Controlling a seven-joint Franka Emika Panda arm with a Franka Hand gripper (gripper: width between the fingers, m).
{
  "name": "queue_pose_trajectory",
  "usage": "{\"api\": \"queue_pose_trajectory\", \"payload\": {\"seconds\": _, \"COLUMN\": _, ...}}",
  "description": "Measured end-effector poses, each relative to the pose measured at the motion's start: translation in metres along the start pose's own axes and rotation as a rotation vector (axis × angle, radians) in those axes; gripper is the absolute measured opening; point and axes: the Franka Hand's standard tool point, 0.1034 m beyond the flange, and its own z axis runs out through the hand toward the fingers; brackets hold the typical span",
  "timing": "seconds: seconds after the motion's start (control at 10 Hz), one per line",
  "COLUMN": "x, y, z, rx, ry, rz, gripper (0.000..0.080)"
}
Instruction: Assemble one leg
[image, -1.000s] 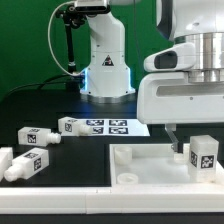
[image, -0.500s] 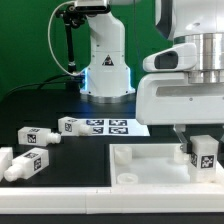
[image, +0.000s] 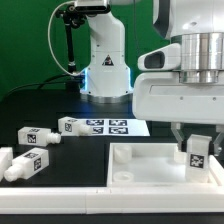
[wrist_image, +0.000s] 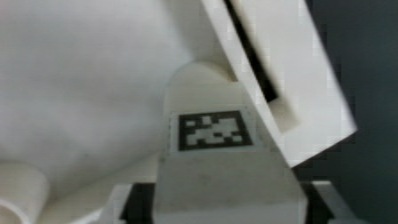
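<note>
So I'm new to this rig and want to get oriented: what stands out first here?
The big white gripper on the exterior view's right, holding a tagged leg upright over the flat white panel. Next, four loose legs lie on the dark table at the left, by the marker board.

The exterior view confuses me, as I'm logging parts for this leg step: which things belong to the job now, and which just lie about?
In the job:
- the leg held upright in the claw
- the square panel beneath it

Lying about:
- four spare legs towards the exterior view's left
- the marker board
</note>
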Motion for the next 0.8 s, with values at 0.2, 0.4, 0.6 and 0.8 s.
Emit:
{"api": "queue_pose_trajectory", "payload": {"seconds": 0.2, "x": 0.008, "y": 0.013, "z": -0.001, "rx": -0.056, "ry": 0.004, "rz": 0.222, "gripper": 0.0298}}
{"api": "queue_pose_trajectory", "payload": {"seconds": 0.4, "x": 0.012, "y": 0.019, "z": -0.001, "rx": -0.080, "ry": 0.042, "rz": 0.266, "gripper": 0.0305}}
{"api": "queue_pose_trajectory", "payload": {"seconds": 0.6, "x": 0.009, "y": 0.022, "z": -0.002, "rx": -0.102, "ry": 0.068, "rz": 0.293, "gripper": 0.0308}}
{"api": "queue_pose_trajectory", "payload": {"seconds": 0.8, "x": 0.011, "y": 0.023, "z": -0.001, "rx": -0.104, "ry": 0.069, "rz": 0.286, "gripper": 0.0308}}
